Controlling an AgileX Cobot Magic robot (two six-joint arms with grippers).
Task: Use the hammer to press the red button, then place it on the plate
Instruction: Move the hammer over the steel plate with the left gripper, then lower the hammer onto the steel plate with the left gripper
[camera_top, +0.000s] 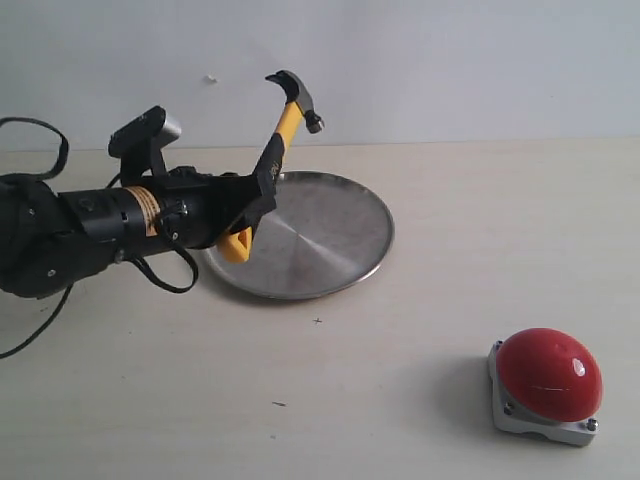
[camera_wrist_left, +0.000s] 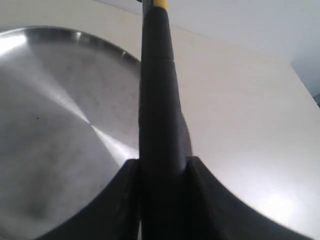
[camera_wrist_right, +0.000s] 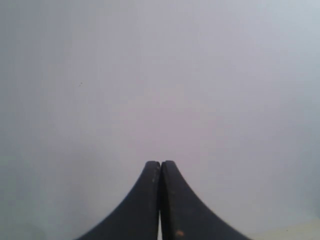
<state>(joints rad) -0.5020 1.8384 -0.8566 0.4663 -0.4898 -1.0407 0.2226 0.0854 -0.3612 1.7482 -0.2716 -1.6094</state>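
My left gripper (camera_top: 262, 185) is shut on the hammer (camera_top: 283, 128), clamping its black grip with the dark head up and the yellow looped end low. It hangs over the left edge of the silver plate (camera_top: 320, 240). In the left wrist view the black handle (camera_wrist_left: 160, 110) runs between the fingers, with the plate (camera_wrist_left: 55, 125) beneath. The red button (camera_top: 550, 372) on its silver base sits at the front right, far from the hammer. My right gripper (camera_wrist_right: 160, 164) is shut on nothing and faces a blank wall; the exterior view does not show it.
The pale tabletop (camera_top: 400, 380) stretches between plate and button with a few small specks. A black cable (camera_top: 40, 160) loops behind the left arm. A white wall stands behind the table.
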